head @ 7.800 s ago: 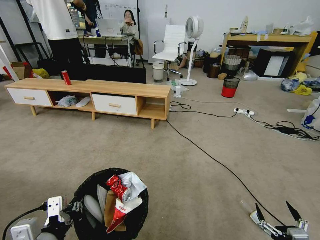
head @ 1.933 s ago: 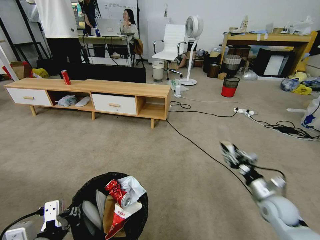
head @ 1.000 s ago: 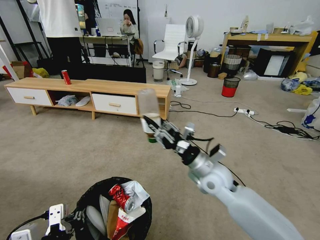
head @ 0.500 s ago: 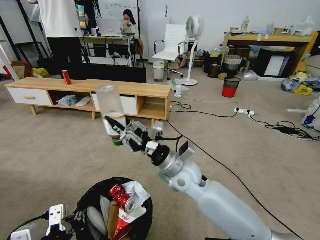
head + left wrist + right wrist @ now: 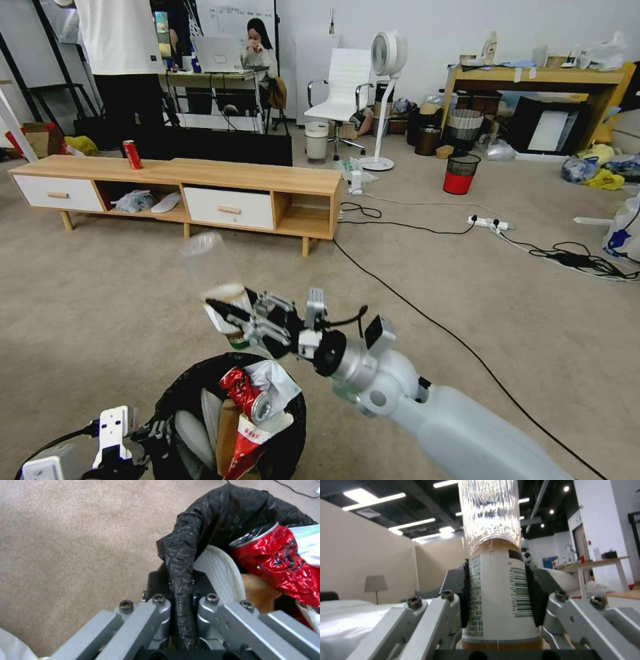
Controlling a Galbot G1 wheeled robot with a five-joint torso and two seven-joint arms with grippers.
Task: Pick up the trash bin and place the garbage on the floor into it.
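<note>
The trash bin (image 5: 297, 419), black mesh with a black liner, stands on the floor (image 5: 120, 293) at the bottom of the head view. My left gripper (image 5: 148, 430) (image 5: 181, 597) is shut on its rim and liner (image 5: 180, 555). Inside lies garbage: a crushed red can (image 5: 241, 392) (image 5: 283, 565), a pale tissue (image 5: 275, 373), a red-white packet (image 5: 243, 443) and a brown paper bag (image 5: 219, 420) (image 5: 258, 592). My right gripper (image 5: 230, 321) (image 5: 496, 597) is shut on a clear bottle (image 5: 212, 277) (image 5: 495, 575), held cap down just above the bin's far rim.
A long wooden TV cabinet (image 5: 200, 175) stands ahead with an upright red can (image 5: 132, 155) on it. A black cable (image 5: 427, 317) crosses the carpet to the right. A red-and-black mesh bin (image 5: 460, 173), a power strip (image 5: 490, 225) and a small white bin (image 5: 316, 141) stand farther back.
My right arm has swung left from the floor at the right with the bottle, then dropped it lower, over the bin's far rim. The left gripper keeps hold of the bin.
</note>
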